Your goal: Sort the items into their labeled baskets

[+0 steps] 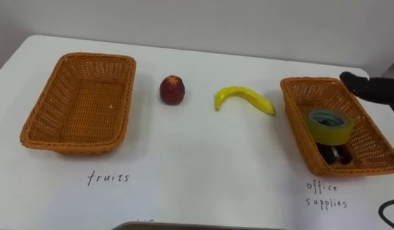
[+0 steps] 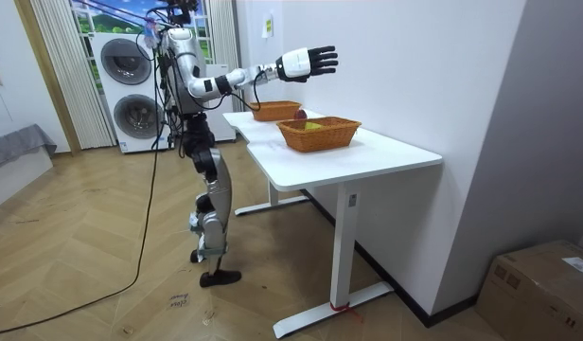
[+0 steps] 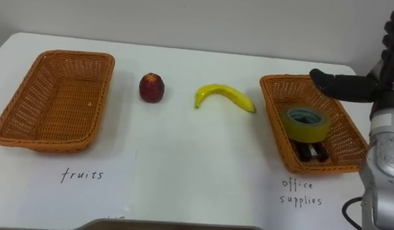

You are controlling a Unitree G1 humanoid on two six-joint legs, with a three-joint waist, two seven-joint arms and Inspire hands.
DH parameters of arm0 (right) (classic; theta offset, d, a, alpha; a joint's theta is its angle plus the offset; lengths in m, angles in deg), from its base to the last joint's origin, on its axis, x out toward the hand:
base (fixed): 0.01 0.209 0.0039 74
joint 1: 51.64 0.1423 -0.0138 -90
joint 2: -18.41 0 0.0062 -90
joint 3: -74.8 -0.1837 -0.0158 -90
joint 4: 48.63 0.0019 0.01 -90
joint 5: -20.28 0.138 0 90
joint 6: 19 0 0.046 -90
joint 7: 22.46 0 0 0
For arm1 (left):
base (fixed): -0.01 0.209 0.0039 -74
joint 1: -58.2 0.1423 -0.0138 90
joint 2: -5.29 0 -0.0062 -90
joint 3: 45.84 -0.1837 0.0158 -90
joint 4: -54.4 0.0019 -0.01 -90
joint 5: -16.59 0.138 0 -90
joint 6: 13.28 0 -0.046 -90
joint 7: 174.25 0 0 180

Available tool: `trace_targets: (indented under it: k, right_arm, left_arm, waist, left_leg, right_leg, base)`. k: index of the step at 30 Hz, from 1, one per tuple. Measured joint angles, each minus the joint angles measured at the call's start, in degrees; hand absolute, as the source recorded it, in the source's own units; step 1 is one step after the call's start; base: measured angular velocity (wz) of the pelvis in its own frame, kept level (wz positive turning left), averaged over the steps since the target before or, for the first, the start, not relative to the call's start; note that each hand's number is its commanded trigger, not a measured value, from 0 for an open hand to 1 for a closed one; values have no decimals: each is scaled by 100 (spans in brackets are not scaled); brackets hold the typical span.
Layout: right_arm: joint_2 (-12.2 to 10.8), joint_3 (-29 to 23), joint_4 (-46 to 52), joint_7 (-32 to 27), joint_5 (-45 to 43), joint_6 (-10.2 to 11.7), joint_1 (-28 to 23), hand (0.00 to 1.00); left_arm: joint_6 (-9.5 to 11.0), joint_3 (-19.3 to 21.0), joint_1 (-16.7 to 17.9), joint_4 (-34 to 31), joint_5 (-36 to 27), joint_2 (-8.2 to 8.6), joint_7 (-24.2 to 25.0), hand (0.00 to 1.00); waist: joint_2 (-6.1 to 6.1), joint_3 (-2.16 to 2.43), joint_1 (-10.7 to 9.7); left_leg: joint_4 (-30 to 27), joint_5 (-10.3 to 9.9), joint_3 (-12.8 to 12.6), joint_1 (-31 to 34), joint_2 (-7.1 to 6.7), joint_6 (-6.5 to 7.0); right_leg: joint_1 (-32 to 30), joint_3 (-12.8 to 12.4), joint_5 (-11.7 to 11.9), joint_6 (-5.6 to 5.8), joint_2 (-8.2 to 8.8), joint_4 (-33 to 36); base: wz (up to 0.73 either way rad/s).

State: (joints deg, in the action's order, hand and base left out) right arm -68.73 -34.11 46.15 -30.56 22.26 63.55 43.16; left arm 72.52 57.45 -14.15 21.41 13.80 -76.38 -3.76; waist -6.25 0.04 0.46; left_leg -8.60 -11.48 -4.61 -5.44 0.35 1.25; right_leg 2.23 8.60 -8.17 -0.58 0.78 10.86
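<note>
So, nearest, handwritten labels [image 1: 108,177] are marking L basket [image 1: 69,148] "fruits", R basket [image 1: 293,97] "office supplies". Tape roll [image 1: 329,126] is lying in the R one. Banana [image 1: 245,97] and apple [image 1: 173,89] are sitting betw. the baskets: prob. light, firm, smooth. Grip banana mid-curve, apple round its middle. Farther off, right hand [image 3: 343,85] is hovering wide open, empty, above R basket.
</note>
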Motion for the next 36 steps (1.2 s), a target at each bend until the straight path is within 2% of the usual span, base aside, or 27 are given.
trace_targets:
  k: [4,11,18,22,24,25,31,34,36]
  right_arm:
    - [0,118,174,6,-1,0,73,0]
    - [0,352,148,17,-176,-5,188,0]
    - [9,574,-139,88,-233,-9,449,0]
    - [255,898,-648,66,-234,1,764,0]
    - [359,1113,-944,73,-512,-2,1019,0]
    - [392,1165,-979,86,-551,-2,1072,0]
    - [432,1405,-1144,145,-692,-2,1361,0]
    - [470,1513,-1241,142,-681,4,1473,0]
    - [582,1682,-1425,202,-657,5,1525,0]
  left_arm:
    - [0,-1,3,-1,128,0,-2,0]
    - [-25,-116,8,37,189,-28,11,0]
    - [-65,-175,41,40,246,-103,151,0]
    - [-80,-267,3,63,247,-183,155,0]
    - [-77,-305,-99,68,362,-214,155,0]
    - [-77,-308,-137,85,360,-217,159,0]
    - [-81,-470,-313,223,355,-255,179,0]
    - [-82,-586,-313,257,354,-297,205,0]
    - [-91,-704,-327,267,354,-373,287,0]
  waist:
    - [-26,-9,20]
    - [-171,-13,136]
    - [-141,-15,168]
    - [-111,-24,168]
    - [-128,10,205]
    - [-127,9,225]
    - [-173,35,307]
    - [-210,12,322]
    - [-266,8,344]
  left_leg:
    - [-3,0,-3,18,-1,0]
    - [-11,1,-8,36,8,0]
    - [-25,1,4,187,25,-2]
    - [-54,1,20,210,25,-2]
    - [-92,4,19,303,26,-3]
    - [-95,9,19,324,26,-5]
    - [-108,29,48,420,22,-2]
    - [-125,30,97,472,20,-1]
    - [-153,31,136,529,22,-3]
  right_leg:
    - [-9,-13,-1,1,-5,-13]
    - [-21,52,2,0,-4,-22]
    - [-135,102,18,-17,-5,-13]
    - [-145,101,31,-20,-7,-13]
    - [-225,105,59,-23,-5,-2]
    - [-245,104,69,-24,-4,-2]
    - [-306,165,91,-30,9,-12]
    - [-328,257,91,-30,21,-16]
    - [-356,284,96,-33,20,-22]
  base:
    - [0]
    - [0]
    - [3]
    - [0]
    - [0]
    - [-5]
    - [4]
    - [9]
    - [8]
